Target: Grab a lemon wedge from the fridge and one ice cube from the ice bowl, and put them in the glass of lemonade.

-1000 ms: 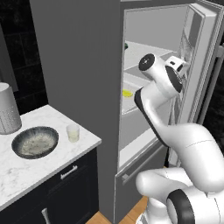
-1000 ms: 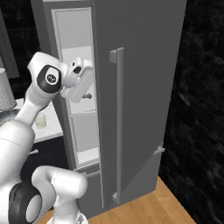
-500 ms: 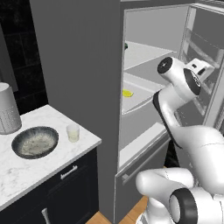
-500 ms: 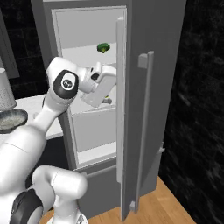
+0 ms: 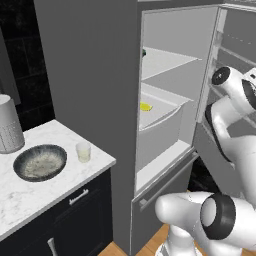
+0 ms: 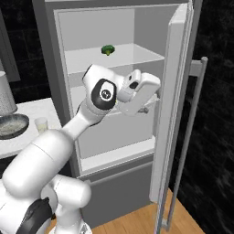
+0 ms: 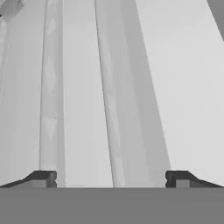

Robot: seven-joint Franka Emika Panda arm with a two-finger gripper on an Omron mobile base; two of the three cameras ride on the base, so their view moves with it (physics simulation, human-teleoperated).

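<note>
The fridge point(image 6: 114, 114) stands open, its door point(image 6: 171, 114) swung wide to the right, but it is still being pushed wider and the step in hand is opening the fridge door. The arm's hand sits high, close against the inner face of the open door, and the hand view looks straight at that pale ribbed panel.

On the tabletop point(image 5: 45, 192) to the left of the fridge, the ice bowl point(image 5: 40, 162) lies near the back left, with the glass of lemonade point(image 5: 83, 151) just beside it toward the fridge-side edge, apart from the bowl.

The lemon wedge point(image 5: 145, 106) rests on the middle fridge shelf, near its left front edge. A broccoli floret point(image 6: 108, 50) sits on the shelf above.

The end effector point(image 7: 111, 178) is released, its two fingertips spread wide with nothing between them and touching nothing. The next move, as I judge it, calls for pushing the door further open to the right before reaching in over the middle shelf to the wedge, which is tiny and will need a well-centred pinch.
</note>
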